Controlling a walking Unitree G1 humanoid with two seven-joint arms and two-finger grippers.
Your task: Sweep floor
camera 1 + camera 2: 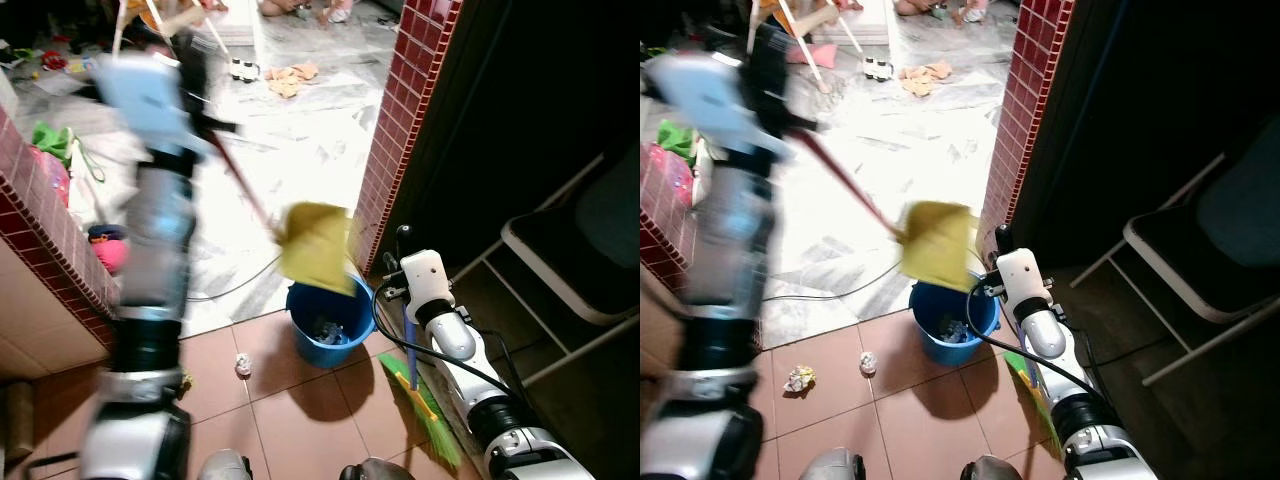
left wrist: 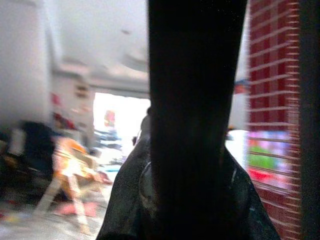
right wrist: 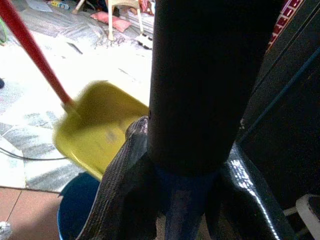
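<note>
- Left gripper, raised high and blurred, pinches the red handle of a yellow dustpan; the fingers seem closed round the handle's upper end, though the blur hides the exact grip.
- Right gripper sits low by the red tiled pillar, its fingers wrapped round the blue stick of a broom in the right wrist view.
- From the left claw the handle slants down to the dustpan, which hangs tilted just above a blue bucket, with its mouth facing down toward the bucket.
- From the right claw the stick drops to green bristles resting on the brown floor tiles, just beside the bucket.
- Inside the bucket some pale scraps can be made out.
- On the tiles two crumpled bits of litter lie near the bucket, apart from the broom.
- Step in hand, as I judge it: emptying the dustpan into the bucket.
- Next move likely calls for lowering the dustpan flat to the tiles near the litter, then drawing the broom across to push the bits onto it.
- Risk: a cable trails over the marble floor behind the bucket and could snag the pan.
</note>
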